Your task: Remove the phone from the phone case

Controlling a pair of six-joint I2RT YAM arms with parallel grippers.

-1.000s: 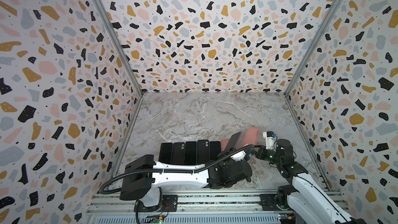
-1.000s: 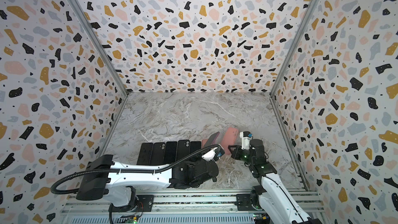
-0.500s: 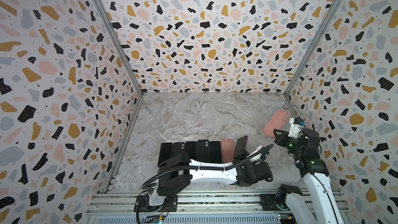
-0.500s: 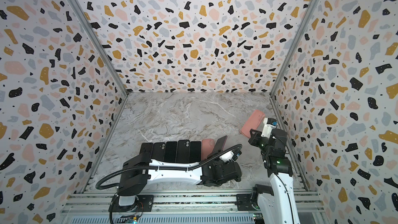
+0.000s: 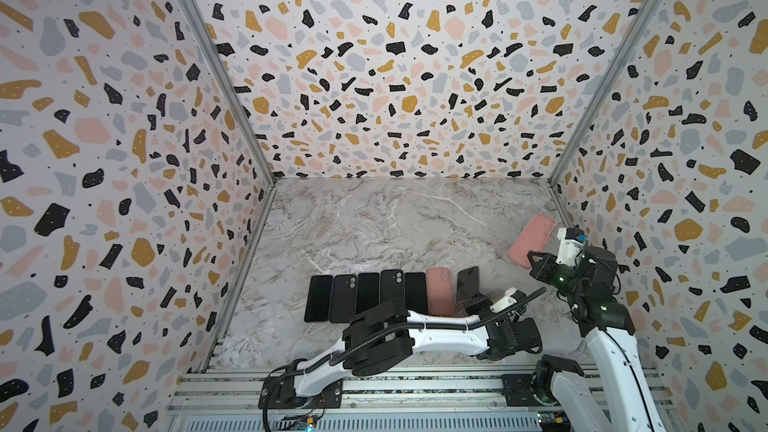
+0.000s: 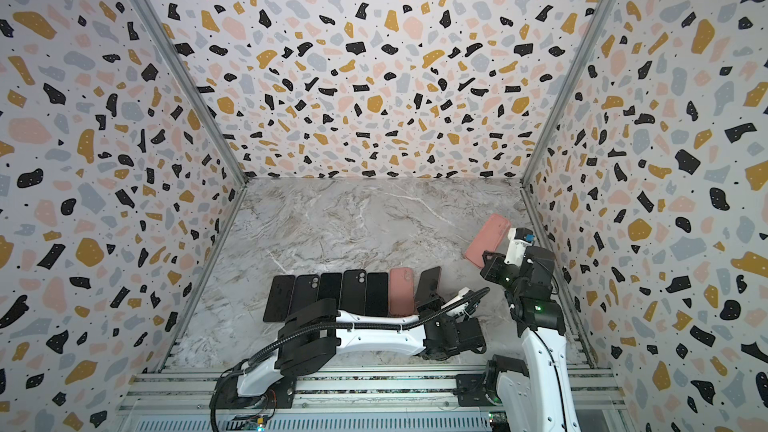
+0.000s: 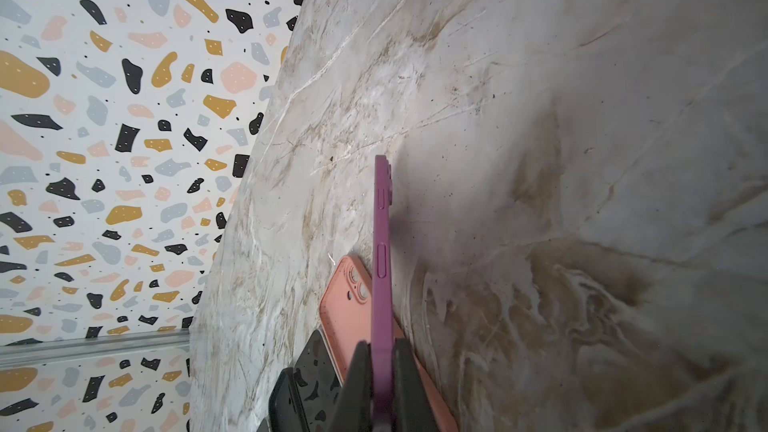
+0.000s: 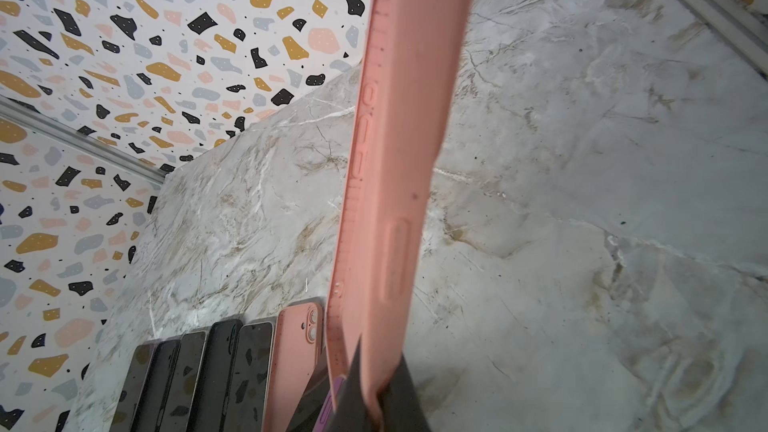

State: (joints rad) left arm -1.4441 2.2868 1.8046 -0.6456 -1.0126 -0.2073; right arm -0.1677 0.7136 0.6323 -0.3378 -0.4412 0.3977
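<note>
The phone point(image 5: 467, 284) has a purple edge and a dark screen. It is held tilted in the air at the right end of a row of phones, with my left gripper point(image 5: 478, 303) shut on its lower end. In the left wrist view the phone point(image 7: 382, 251) shows edge-on, and the left gripper point(image 7: 382, 371) pinches it from both sides. The pink phone case point(image 5: 532, 238) is off the phone. My right gripper point(image 5: 537, 261) holds it in the air near the right wall. In the right wrist view the case point(image 8: 395, 160) rises from the right gripper point(image 8: 374, 384), which is shut on its end.
Several dark phones point(image 5: 365, 297) and a pink-cased one point(image 5: 439, 290) lie side by side on the marble floor point(image 5: 395, 226), just left of the held phone. The right wall point(image 5: 665, 201) is close behind the right arm. My left forearm point(image 5: 436, 326) stretches across the front.
The right gripper has carried the pink case away from the phone, back and to the right. The left gripper has moved right with the phone. The right gripper has barely moved in the last half second.
</note>
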